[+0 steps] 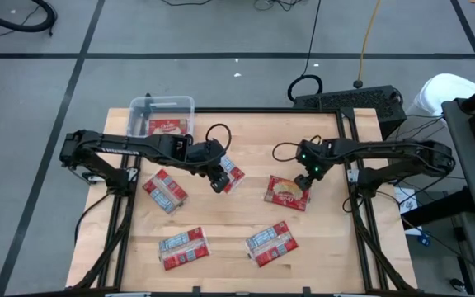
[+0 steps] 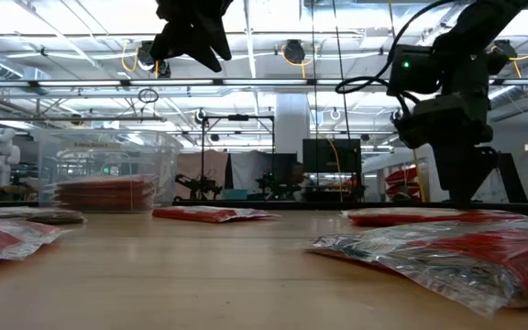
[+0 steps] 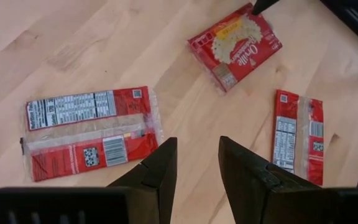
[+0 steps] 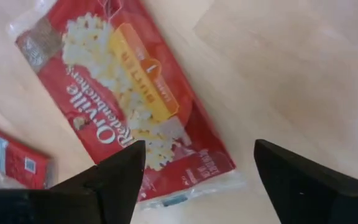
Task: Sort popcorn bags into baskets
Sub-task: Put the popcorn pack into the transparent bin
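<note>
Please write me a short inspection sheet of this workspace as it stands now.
Surface: wooden table, bare between packets.
Job's things: five popcorn bags loose on the table; clear basket at the far left corner holds at least one.
Clutter: nothing seen.
Grippers: left gripper open, empty, raised over the table; right gripper open above a picture-side-up bag.
Cables: looped along both arms, more on the floor.
Surroundings: black box-like case behind the table.

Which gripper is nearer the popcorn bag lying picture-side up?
The right gripper: it hovers directly over that picture-side-up bag, jaws open. The left gripper is well off to the bag's left, above another bag, jaws narrowly open.
</note>
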`<state>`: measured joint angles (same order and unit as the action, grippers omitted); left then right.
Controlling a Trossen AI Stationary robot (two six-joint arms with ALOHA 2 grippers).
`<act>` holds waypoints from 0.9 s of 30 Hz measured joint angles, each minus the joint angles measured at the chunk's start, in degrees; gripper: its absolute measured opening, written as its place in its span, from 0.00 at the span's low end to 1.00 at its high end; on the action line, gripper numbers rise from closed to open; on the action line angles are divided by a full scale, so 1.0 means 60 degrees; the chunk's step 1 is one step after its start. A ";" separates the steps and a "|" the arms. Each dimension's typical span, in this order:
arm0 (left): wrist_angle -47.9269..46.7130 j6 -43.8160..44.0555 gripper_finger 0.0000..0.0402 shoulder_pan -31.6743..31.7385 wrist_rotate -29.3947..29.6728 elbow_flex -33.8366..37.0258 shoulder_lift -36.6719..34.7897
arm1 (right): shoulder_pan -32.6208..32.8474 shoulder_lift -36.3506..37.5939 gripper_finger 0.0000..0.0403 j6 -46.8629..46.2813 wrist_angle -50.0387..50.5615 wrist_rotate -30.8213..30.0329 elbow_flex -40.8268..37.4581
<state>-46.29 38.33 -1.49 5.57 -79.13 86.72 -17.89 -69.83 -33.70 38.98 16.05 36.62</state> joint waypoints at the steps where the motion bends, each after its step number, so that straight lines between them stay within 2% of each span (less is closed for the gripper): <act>1: -0.0003 -0.0031 0.30 0.0026 -0.0036 0.0000 0.0001 | 0.0000 -0.0031 0.73 0.0146 -0.0150 0.0097 -0.0088; 6: -0.0008 -0.0031 0.30 0.0068 -0.0100 0.0000 0.0004 | 0.0000 -0.0158 0.71 0.0253 -0.1290 0.0575 -0.0793; 11: -0.0010 0.0054 0.30 0.0032 -0.0107 0.0000 0.0004 | -0.0004 -0.0102 0.65 0.0313 -0.2039 0.0605 -0.1545; 15: -0.0010 0.0040 0.30 0.0036 -0.0114 0.0000 0.0004 | -0.0006 -0.0111 0.49 0.0460 -0.2290 0.0588 -0.1977; 22: -0.0003 -0.0094 0.30 0.0186 -0.0124 0.0000 0.0007 | -0.0007 -0.0108 0.06 0.0550 -0.2792 0.0634 -0.2353; 24: 0.0003 -0.0129 0.30 0.0240 -0.0110 0.0000 0.0007 | -0.0007 -0.0062 0.03 0.0448 -0.3097 0.0922 -0.2353; 27: 0.0020 0.0027 0.30 0.0295 0.0111 0.0000 0.0008 | -0.0015 0.0151 0.02 -0.0029 -0.3741 0.1471 -0.2384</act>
<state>-46.17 38.50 0.28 6.24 -79.13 86.77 -17.98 -68.93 -33.88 16.53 24.88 22.31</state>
